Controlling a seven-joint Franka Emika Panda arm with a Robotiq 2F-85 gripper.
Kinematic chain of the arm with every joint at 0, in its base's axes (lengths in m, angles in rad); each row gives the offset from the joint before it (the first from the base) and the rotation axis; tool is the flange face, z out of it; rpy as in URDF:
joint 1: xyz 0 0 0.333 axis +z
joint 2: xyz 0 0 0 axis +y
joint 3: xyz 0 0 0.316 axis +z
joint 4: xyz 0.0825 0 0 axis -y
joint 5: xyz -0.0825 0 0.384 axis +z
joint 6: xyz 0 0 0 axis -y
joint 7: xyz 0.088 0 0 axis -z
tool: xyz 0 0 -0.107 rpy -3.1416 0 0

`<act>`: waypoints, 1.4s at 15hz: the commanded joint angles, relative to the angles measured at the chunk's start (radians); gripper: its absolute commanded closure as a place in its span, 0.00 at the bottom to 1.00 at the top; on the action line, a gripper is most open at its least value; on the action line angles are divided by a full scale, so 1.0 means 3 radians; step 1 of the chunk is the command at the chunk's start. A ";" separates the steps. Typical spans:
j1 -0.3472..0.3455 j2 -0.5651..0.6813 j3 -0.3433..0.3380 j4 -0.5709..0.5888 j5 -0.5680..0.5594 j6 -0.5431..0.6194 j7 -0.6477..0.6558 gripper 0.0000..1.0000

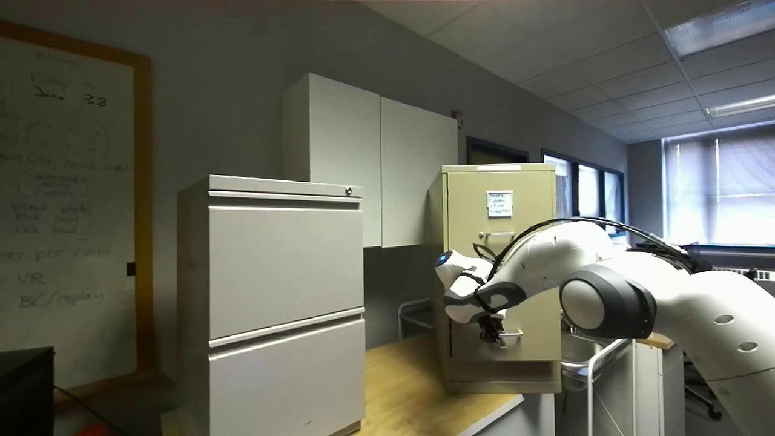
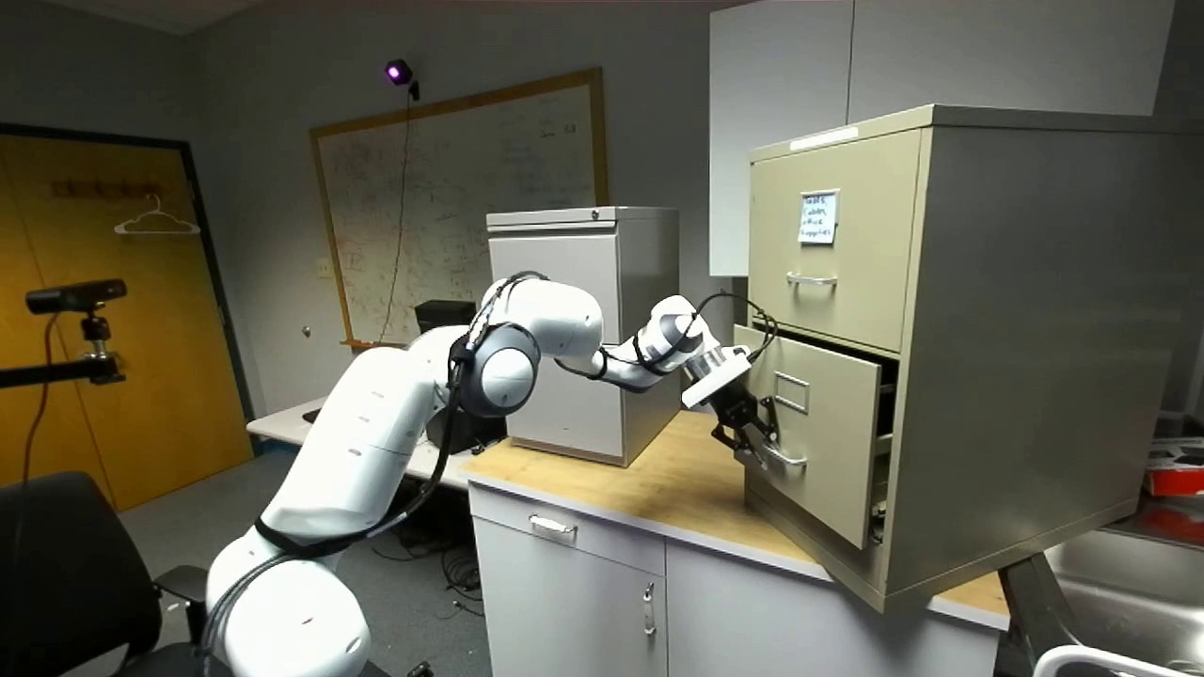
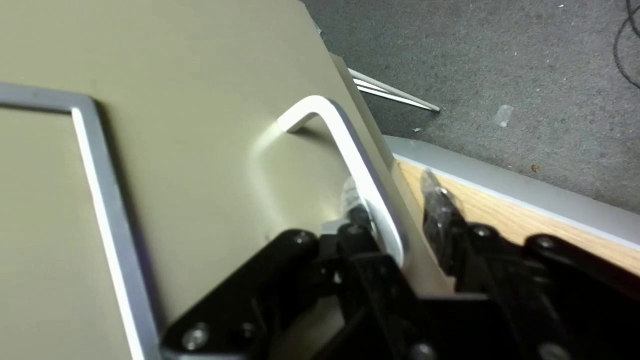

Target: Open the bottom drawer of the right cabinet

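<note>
- The bottom drawer point(image 2: 837, 442) stands partly out from the front of the tan cabinet point(image 2: 1006, 357).
- Before the cabinet's front, the gripper point(image 3: 389, 187) is spread, one finger behind the drawer's handle point(image 3: 350, 150), one outside.

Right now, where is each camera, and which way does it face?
Wrist view: wrist-mounted, facing the bottom drawer; only the tool shows.
Exterior view: off the arm, seen at picture right; faces the right cabinet nearly frontally.
Exterior view: likewise, facing that cabinet obliquely, door at left; arm from lower left.
Both exterior views share right cabinet, tool and whiteboard.
</note>
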 commanded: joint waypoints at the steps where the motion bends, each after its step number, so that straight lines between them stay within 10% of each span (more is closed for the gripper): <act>1: 0.0062 0.0068 0.0107 -0.0236 0.0188 -0.0124 -0.0087 0.93; 21: 0.0284 -0.0655 0.0240 -0.1325 -0.0508 -0.0019 -0.0275 0.96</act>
